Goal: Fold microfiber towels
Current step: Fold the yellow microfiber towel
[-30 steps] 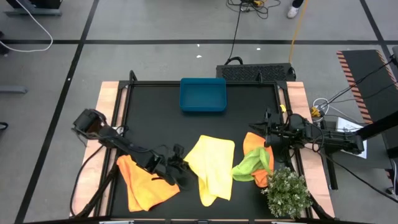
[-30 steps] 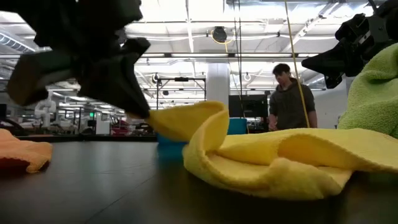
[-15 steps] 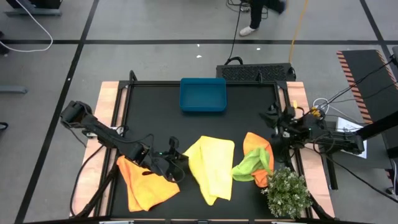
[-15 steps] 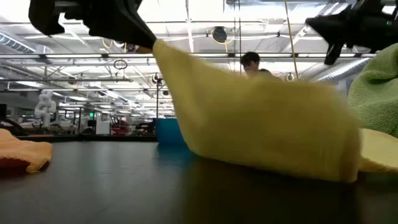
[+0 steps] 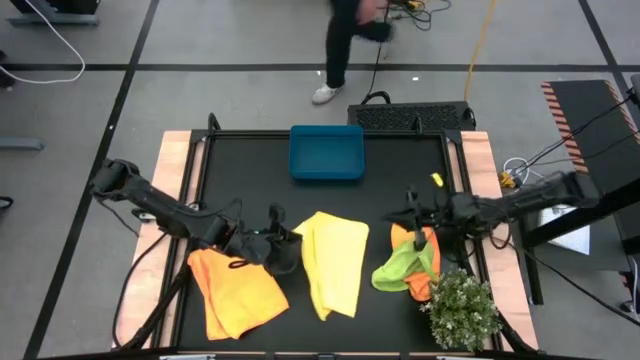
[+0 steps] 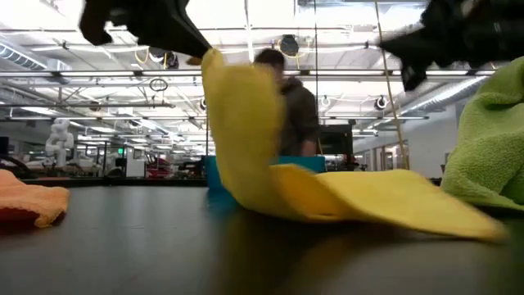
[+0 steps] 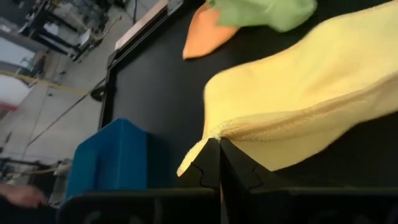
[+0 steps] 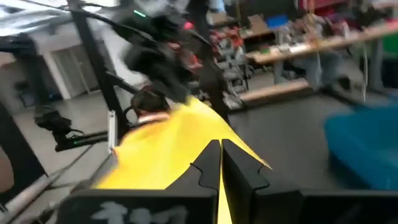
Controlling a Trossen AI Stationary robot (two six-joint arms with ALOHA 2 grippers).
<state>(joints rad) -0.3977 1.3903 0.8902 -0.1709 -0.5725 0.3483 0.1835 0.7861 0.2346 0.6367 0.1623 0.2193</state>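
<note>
One corner up — fold starting.
My left gripper (image 5: 283,252) clamps the pale yellow towel (image 5: 335,268), lifted beside it — right gripper (image 5: 412,224) together, empty.

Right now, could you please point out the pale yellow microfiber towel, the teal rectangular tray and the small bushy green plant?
Pale yellow microfiber towel (image 5: 335,268): high view, flat middle of the cloth.
Teal rectangular tray (image 5: 326,153): high view, inner floor.
Small bushy green plant (image 5: 461,310): high view, centre of foliage.
</note>
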